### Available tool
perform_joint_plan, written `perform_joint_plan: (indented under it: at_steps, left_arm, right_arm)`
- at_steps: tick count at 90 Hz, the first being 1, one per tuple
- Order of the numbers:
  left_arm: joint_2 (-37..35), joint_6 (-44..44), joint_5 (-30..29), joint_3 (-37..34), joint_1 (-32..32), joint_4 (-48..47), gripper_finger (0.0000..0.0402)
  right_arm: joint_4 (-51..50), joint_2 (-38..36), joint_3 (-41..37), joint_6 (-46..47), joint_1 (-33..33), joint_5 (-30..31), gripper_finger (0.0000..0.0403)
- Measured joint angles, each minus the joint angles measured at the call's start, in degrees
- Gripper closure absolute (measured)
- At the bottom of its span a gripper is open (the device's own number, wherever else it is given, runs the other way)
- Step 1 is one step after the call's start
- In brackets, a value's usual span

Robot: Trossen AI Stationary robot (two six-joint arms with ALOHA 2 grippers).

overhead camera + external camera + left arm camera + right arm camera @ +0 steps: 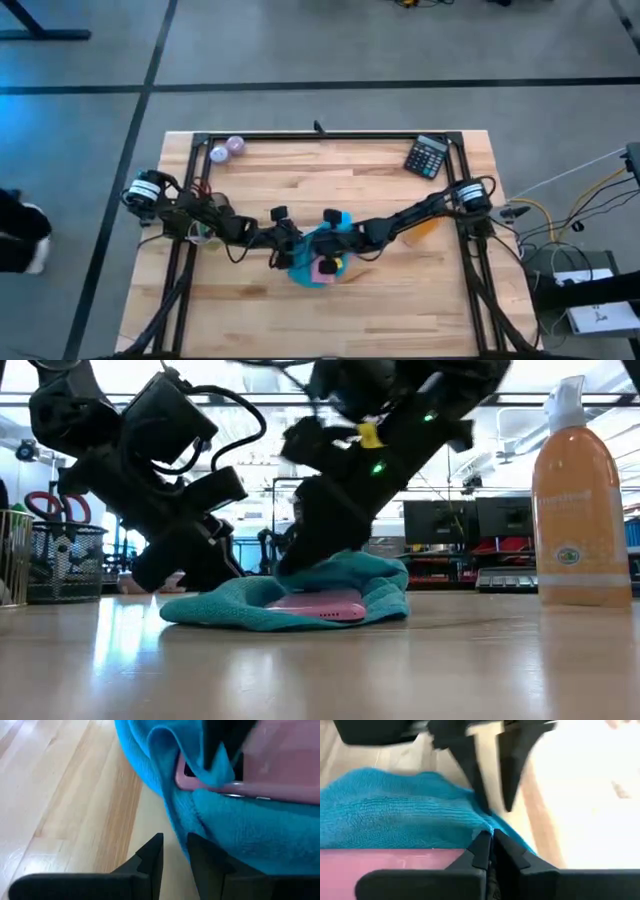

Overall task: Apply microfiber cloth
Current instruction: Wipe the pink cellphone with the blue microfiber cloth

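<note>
The right gripper (491, 845) is pinched closed on the microfiber cloth (318, 255), at the frame's lower centre. The left gripper (175, 851) stands narrowly apart just beside the cloth. The cloth lies crumpled under and around a pink phone (320, 606); I cannot tell its long axis.

A calculator (427, 157) sits at my two o'clock, two small balls (226, 150) at ten. An orange spray bottle (582, 500) stands upright at three o'clock.

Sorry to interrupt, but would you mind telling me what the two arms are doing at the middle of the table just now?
Both arms meet at the table's centre over a teal microfiber cloth bunched around a pink phone. The right tool is shut on a fold of the cloth above the phone. The left tool sits low at the cloth's edge, slightly open and gripping nothing. An orange spray bottle stands off to the side.
</note>
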Motion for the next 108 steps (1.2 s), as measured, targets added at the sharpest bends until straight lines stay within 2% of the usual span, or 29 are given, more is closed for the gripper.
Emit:
perform_joint_plan:
  at_steps: [14,22,55,84,108]
  left_arm:
    - [0.00,-0.01,0.02,0.02,-0.02,2.30,0.0327]
    - [-0.04,0.00,0.01,0.02,0.00,2.73,0.0327]
    - [-0.04,0.00,0.00,0.00,0.00,3.05,0.0327]
    - [1.43,0.00,-0.10,0.00,0.00,3.37,0.0327]
    - [2.01,-0.01,-0.17,0.02,0.02,3.49,0.0327]
  right_arm:
    - [15.97,-1.39,-8.03,4.03,-0.12,-5.52,0.0403]
    - [20.58,-0.37,-10.06,7.25,-0.29,-7.94,0.0403]
    - [22.03,3.93,-9.71,10.04,-1.50,-10.30,0.0403]
    - [20.93,4.12,-10.06,12.69,-5.14,-1.50,0.0403]
    - [20.68,3.04,-10.10,8.83,-3.60,-5.83,0.0403]
